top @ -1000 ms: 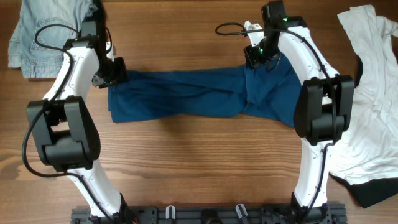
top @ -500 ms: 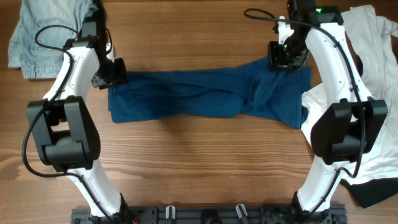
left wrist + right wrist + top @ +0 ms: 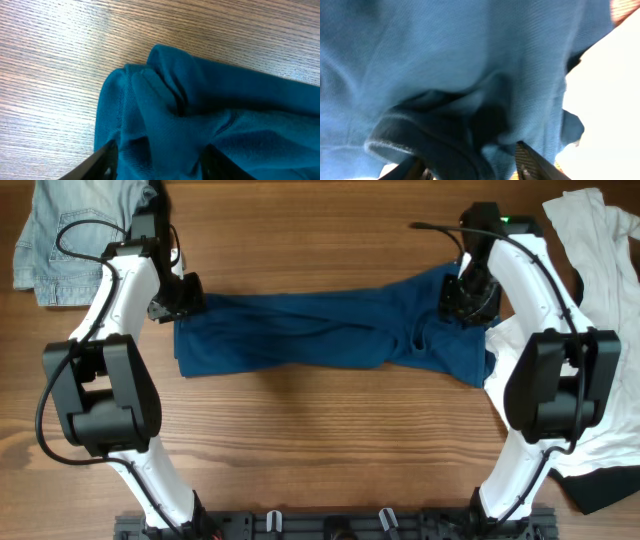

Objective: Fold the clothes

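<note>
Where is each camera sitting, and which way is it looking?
Overhead: sits above the table and looks straight down. It shows the left arm and right arm, with the left gripper and right gripper at the two ends of the blue T-shirt.
Left wrist: rides the left arm and looks down past its own fingers at the shirt's bunched end on the wood.
Right wrist: rides the right arm, very close over blue cloth, with its fingers at the bottom edge.
Shared: all three views see the blue T-shirt.

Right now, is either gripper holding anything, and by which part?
Cannot tell. The left gripper straddles the left end of the blue T-shirt, the right gripper its right end, jaws parted.
</note>
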Motion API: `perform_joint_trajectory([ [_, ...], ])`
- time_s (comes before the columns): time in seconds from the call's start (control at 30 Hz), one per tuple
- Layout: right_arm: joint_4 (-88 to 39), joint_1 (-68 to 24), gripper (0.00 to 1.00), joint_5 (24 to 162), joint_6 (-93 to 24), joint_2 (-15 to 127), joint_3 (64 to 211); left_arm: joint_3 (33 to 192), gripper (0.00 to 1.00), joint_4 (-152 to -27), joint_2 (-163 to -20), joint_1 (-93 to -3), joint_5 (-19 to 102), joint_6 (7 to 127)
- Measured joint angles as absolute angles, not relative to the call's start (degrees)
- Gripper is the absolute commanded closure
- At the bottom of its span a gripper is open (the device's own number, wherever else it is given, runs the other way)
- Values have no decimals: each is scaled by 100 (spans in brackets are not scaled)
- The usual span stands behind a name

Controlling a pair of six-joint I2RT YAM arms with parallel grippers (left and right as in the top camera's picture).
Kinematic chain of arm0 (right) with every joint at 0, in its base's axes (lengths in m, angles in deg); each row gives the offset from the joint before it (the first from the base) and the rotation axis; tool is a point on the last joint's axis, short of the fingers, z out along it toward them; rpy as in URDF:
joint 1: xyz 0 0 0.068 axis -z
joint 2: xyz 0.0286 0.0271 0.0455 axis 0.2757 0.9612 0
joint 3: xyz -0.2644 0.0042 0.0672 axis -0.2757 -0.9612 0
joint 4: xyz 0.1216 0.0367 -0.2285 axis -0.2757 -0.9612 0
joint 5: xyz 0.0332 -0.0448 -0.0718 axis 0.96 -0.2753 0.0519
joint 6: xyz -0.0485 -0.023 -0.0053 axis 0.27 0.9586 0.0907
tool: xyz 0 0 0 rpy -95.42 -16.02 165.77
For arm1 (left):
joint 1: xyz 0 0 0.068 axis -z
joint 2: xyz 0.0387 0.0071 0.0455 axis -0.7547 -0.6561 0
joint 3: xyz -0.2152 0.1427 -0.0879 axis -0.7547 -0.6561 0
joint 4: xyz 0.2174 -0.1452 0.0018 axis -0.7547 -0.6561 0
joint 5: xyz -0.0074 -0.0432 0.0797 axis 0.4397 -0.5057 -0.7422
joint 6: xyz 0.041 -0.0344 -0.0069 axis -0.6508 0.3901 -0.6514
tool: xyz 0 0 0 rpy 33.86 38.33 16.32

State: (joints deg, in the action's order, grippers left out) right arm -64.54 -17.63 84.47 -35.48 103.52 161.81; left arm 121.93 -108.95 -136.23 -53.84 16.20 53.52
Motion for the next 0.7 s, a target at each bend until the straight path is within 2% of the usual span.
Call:
perform_joint_trajectory([
  [0.07, -6484, -1654, 32, 8406, -3524, 10352, 16181, 12193, 43, -10893, -13623, -5384, 1574, 5349],
  [0.13, -6546, -1527, 28, 8312, -3535, 10352, 16181, 12193, 41, -10889, -13623, -5384, 1536, 5349],
  [0.3, -6530, -1134, 25, 8364, -3548, 10352, 16181, 12193, 35, -10873, -13623, -5384, 1508, 5347],
  [0.47, -6476, -878, 18, 8797, -3281, 10352, 16187, 12193, 25, -10873, -13623, -5384, 1493, 5345],
  [0.7, -6495, -926, 5, 9376, -2916, 10059, 16382, 12193, 22, -10867, -13623, -5384, 1493, 5304],
])
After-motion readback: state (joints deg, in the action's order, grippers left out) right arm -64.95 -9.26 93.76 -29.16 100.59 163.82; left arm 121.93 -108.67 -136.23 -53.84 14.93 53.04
